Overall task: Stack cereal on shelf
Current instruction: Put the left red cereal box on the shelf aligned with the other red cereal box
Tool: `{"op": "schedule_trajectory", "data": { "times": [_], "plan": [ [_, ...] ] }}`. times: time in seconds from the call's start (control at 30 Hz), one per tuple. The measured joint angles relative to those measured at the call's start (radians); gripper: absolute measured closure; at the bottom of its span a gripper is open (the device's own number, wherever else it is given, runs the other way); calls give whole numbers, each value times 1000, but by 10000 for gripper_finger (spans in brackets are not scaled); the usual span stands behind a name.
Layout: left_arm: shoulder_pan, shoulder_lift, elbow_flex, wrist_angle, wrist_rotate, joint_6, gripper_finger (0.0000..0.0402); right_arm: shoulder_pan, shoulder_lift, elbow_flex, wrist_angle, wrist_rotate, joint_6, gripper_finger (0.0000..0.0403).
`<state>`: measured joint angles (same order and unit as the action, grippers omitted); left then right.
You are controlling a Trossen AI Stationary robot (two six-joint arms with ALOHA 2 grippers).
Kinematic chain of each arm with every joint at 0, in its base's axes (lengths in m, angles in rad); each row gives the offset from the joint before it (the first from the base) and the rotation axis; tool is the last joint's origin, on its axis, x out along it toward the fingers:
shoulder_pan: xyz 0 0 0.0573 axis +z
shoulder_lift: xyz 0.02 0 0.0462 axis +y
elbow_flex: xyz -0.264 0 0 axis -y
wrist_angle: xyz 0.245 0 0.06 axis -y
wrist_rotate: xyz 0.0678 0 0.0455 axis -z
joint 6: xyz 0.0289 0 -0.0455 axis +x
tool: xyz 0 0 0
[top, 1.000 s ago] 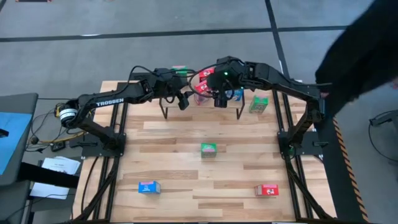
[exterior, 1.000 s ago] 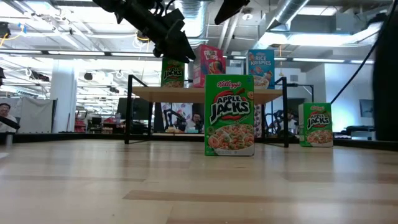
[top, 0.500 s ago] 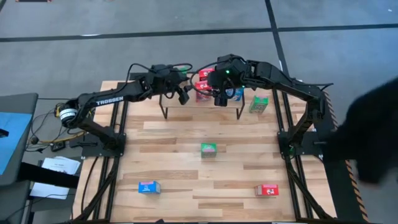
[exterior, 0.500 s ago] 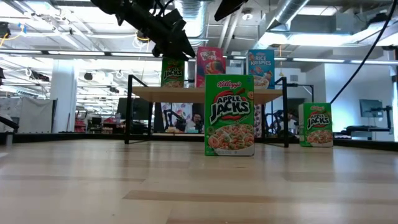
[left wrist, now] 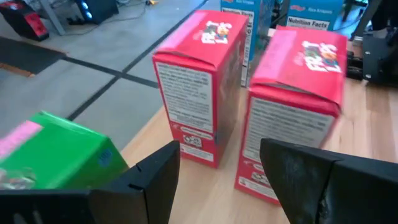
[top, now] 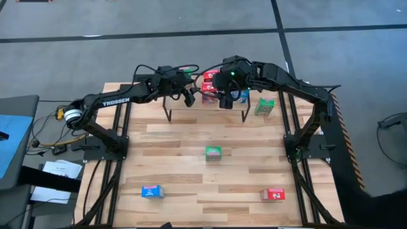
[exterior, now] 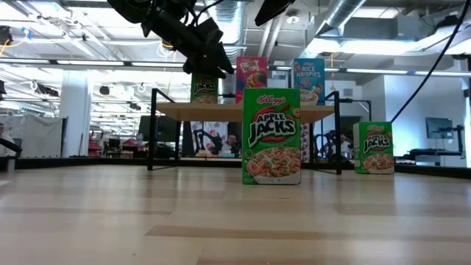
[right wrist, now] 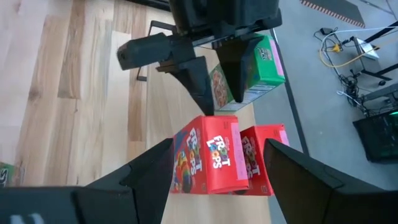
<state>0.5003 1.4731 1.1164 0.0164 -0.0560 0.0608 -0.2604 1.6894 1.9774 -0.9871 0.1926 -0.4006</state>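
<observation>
Left end effector: it hangs over the left part of the shelf, at the far end of the bench. Its two fingers are spread apart and hold nothing.
Right end effector: it hangs over the middle of the shelf, right above the red boxes. Its fingers are spread apart too, with nothing between them.
Shelf: a low wood board on thin black legs.
Boxes on the shelf: a green box stands at the left. Two red boxes stand one behind the other, close together, next to it. Two blue boxes stand to their right.
Right wrist view: one red box sits between the spread fingers, but they do not touch it.
Green box beside the shelf: it stands on the bench just past the right end of the shelf.
Green box in the middle: it stands up alone on the bench.
Blue box near the front: it lies at the left.
Red box near the front: it lies at the right, well apart from the blue one.
</observation>
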Motion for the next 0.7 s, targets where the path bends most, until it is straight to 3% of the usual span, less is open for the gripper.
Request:
{"op": "schedule_trajectory", "data": {
  "times": [0.7],
  "plan": [
    [-3, -5, 0, -14, 17, -23, 189, 0, 0, 0, -8, 42, 0, 131]
  ]
}}
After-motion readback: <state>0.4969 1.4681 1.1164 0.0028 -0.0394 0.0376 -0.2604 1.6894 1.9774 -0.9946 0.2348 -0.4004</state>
